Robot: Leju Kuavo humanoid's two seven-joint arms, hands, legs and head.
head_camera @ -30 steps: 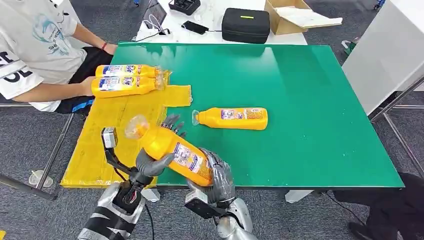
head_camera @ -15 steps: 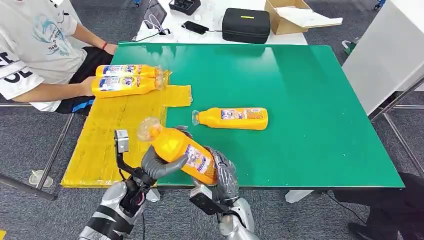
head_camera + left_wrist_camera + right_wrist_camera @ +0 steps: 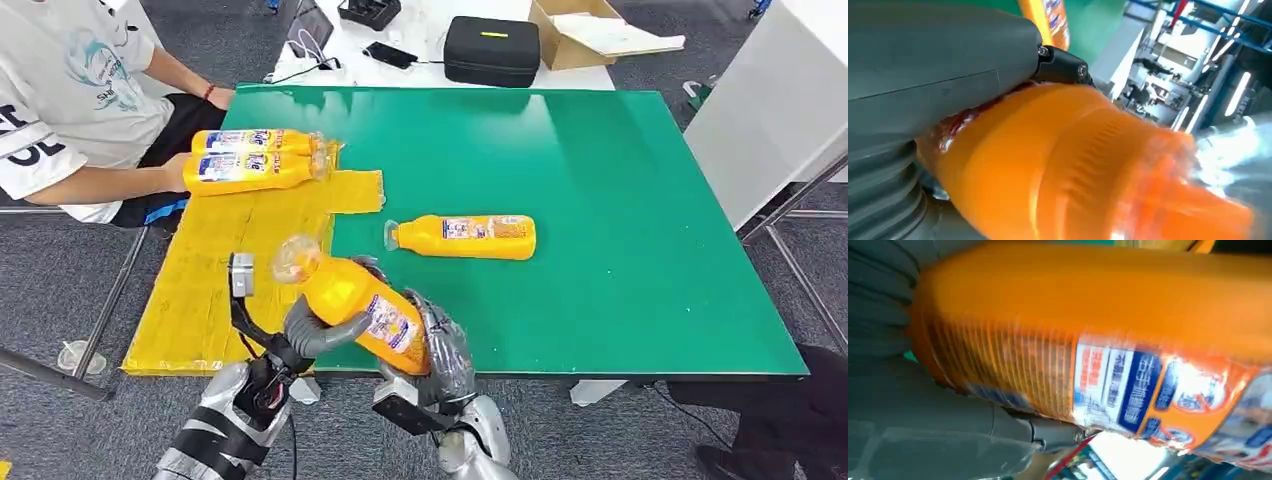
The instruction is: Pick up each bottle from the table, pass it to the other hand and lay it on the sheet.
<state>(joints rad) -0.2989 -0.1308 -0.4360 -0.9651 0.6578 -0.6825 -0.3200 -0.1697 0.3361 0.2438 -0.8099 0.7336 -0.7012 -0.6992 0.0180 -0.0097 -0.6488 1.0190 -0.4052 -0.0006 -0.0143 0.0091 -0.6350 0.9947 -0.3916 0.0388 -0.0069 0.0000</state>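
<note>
from my seat i see the green tabletop [image 3: 620, 200] as smooth with a soft sheen. the yellow sheet [image 3: 230, 260] looks matt and thin, its creases showing. the held bottle [image 3: 355, 305] is glossy orange plastic with a clear cap and a printed label. my hands' fingers [image 3: 335, 328] look like matt grey plastic, the arms silvery metal.
</note>
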